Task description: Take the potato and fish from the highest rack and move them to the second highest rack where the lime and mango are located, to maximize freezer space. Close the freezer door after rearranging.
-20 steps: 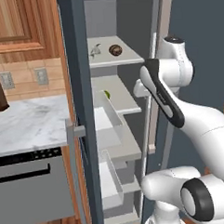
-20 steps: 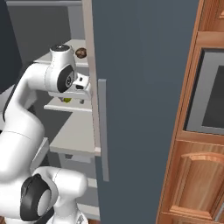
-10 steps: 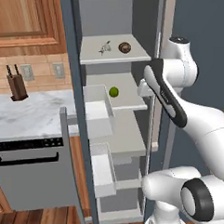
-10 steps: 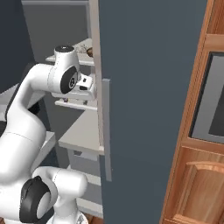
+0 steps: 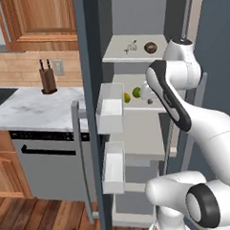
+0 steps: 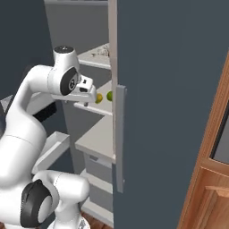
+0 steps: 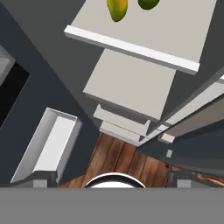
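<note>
Brown potato [image 5: 150, 47] sits one shelf above the open pincer [image 5: 145, 92].

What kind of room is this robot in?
It looks like a kitchen. There is a tall open freezer with food on its shelves, like a lime, a marble counter with a knife block, and wooden cabinets.

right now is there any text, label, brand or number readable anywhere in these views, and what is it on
None: no readable word, number, brand or sign in any view.
The freezer door and its white bins are blank.
The potato, fish, lime and mango carry no stickers.
The dishwasher front under the counter shows no legible marking.
The gripper body bears dark marks too small to read.
</note>
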Available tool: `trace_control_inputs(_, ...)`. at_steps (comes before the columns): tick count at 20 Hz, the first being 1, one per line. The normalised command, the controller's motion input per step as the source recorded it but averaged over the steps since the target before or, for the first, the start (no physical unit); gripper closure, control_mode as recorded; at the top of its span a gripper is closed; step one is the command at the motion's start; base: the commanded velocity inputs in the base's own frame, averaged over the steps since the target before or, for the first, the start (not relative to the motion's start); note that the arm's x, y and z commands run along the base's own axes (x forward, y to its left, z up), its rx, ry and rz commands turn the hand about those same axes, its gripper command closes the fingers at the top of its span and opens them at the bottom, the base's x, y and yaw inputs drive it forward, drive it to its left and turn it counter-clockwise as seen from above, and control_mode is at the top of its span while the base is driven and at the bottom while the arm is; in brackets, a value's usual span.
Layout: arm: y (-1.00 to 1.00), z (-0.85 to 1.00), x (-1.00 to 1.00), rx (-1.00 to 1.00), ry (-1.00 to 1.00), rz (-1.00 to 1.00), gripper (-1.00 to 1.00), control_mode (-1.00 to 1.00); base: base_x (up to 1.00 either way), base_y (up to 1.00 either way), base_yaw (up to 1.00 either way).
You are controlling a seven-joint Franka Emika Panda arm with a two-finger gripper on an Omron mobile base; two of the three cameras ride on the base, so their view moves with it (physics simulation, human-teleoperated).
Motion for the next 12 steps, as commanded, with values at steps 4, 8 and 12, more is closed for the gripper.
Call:
trace_control_inputs(4, 0.0, 0.0, 0.0, 0.0, 0.0, 0.0, -1.0, 1.0, 0.43, -0.31, 0.06)
trace_control_inputs(8, 0.0, 0.0, 0.0, 0.0, 0.0, 0.0, -1.0, 1.0, 0.48, -0.26, 0.0)
trace_control_inputs(12, 0.0, 0.0, 0.0, 0.0, 0.0, 0.0, -1.0, 1.0, 0.4, -0.1, 0.0)
